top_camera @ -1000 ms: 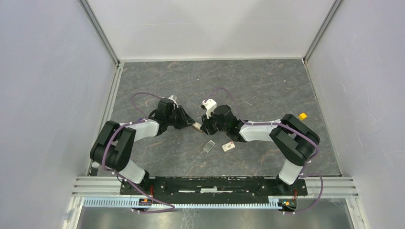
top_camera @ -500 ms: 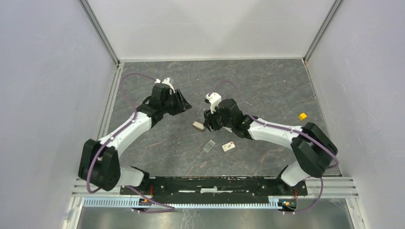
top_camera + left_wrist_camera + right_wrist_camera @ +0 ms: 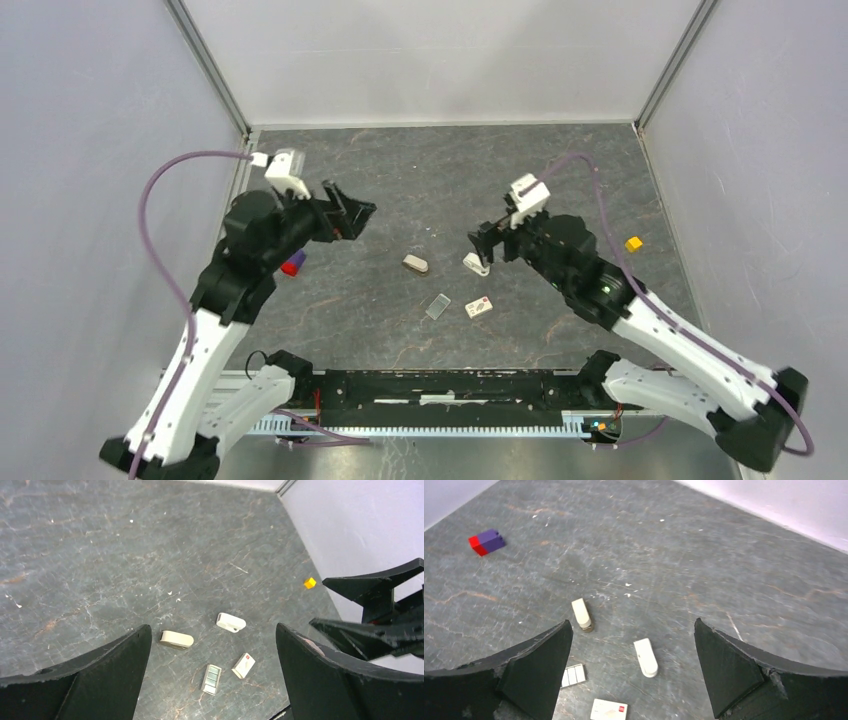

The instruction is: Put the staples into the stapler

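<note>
Two small rounded stapler-shaped pieces lie apart mid-table, one beige (image 3: 415,264) (image 3: 176,639) (image 3: 581,614) and one white (image 3: 476,264) (image 3: 231,622) (image 3: 646,657). Just in front of them lie the staples: a grey strip in a flat tray (image 3: 438,306) (image 3: 211,678) (image 3: 573,675) and a small white box with a red mark (image 3: 479,307) (image 3: 243,665) (image 3: 609,710). My left gripper (image 3: 350,212) (image 3: 212,629) hangs open, high and left of them. My right gripper (image 3: 485,240) (image 3: 632,622) hangs open above the white piece. Neither holds anything.
A yellow cube (image 3: 633,243) (image 3: 310,582) sits near the right wall. A red-and-purple brick (image 3: 292,264) (image 3: 486,541) lies under my left arm at the left. Walls enclose the grey table (image 3: 560,180) on three sides.
Both grippers were nearly shut together at the beige piece; they have opened wide, risen and drawn apart to the sides. The white piece now shows on the table.
</note>
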Controlling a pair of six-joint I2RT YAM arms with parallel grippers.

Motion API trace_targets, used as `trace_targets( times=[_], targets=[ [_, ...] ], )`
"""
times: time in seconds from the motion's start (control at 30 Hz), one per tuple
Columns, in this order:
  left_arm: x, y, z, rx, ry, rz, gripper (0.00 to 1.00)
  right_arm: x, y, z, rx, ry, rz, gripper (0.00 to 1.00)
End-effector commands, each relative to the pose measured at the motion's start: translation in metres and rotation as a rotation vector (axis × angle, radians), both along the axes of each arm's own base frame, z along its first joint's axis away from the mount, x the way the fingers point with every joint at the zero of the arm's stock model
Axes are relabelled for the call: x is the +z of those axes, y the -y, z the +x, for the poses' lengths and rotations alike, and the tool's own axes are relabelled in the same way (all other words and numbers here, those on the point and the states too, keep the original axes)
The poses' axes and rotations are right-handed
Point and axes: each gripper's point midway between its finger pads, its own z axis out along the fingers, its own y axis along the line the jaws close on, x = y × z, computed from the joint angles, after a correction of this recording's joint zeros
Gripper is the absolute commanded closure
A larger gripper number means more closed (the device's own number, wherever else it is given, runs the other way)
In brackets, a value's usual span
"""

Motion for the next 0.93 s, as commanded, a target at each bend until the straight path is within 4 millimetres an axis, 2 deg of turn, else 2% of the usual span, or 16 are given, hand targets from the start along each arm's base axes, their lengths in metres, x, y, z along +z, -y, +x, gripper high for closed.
trace_targets(
  times=[0.0,0.17,0.2,0.3,0.47,0.57,0.9],
  targets=[
    [-0.001,-0.011,-0.027,-0.028,0.035,0.044,0.0,-0.013,0.05,-0.011,-0.163,-0.004,-0.027,0.02],
    [-0.02,-0.006,-0.059,-0.115,0.03,-0.002,0.0,-0.042,0.083,-0.029,-0.269,-0.06,-0.005,0.02],
    [-0.022,-0.007,-0.064,-0.115,0.037,-0.016,0.0,-0.05,0.09,-0.031,-0.296,-0.077,-0.007,0.02],
    [-0.02,-0.01,-0.074,-0.117,0.083,-0.051,0.0,-0.056,0.103,-0.038,-0.346,-0.085,0.03,0.02],
    [-0.019,-0.018,-0.075,-0.074,0.126,-0.056,0.0,-0.035,0.109,-0.041,-0.361,-0.034,0.12,0.02],
    [-0.019,-0.016,-0.075,-0.086,0.122,-0.054,0.0,-0.023,0.112,-0.04,-0.371,-0.01,0.139,0.02],
    [-0.022,-0.018,-0.072,-0.075,0.112,-0.039,0.0,-0.024,0.11,-0.036,-0.377,-0.012,0.115,0.02]
  ],
)
